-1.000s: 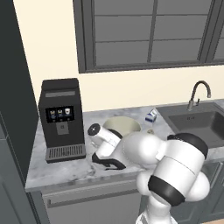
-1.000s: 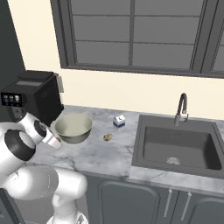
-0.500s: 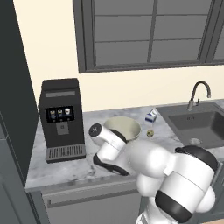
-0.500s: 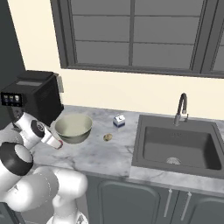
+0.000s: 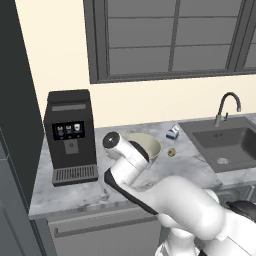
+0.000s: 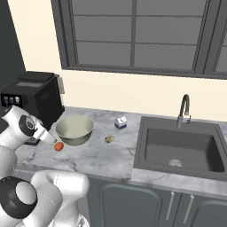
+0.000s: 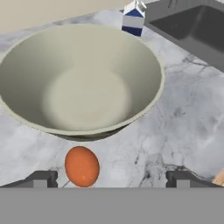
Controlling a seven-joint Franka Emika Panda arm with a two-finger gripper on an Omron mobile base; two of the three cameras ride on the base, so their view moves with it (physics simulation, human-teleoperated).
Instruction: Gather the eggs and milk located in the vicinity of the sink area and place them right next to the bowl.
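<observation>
Orange egg (image 7: 82,166) between open tool (image 7: 111,178) tips

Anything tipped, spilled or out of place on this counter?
Nothing stands out. The orange egg lies whole beside the upright, empty bowl; the milk carton stands upright near the sink, with the speckled egg intact nearby.

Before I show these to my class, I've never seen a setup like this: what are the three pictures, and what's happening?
It's a simulated kitchen with a white robot arm. Two pictures look over the arm from behind, left and right; the third looks along its end effector, which is open and holds nothing. On the marble counter sit a large bowl, an orange egg beside it, a spotted egg and a milk carton nearer the sink, plus a black coffee machine.
</observation>
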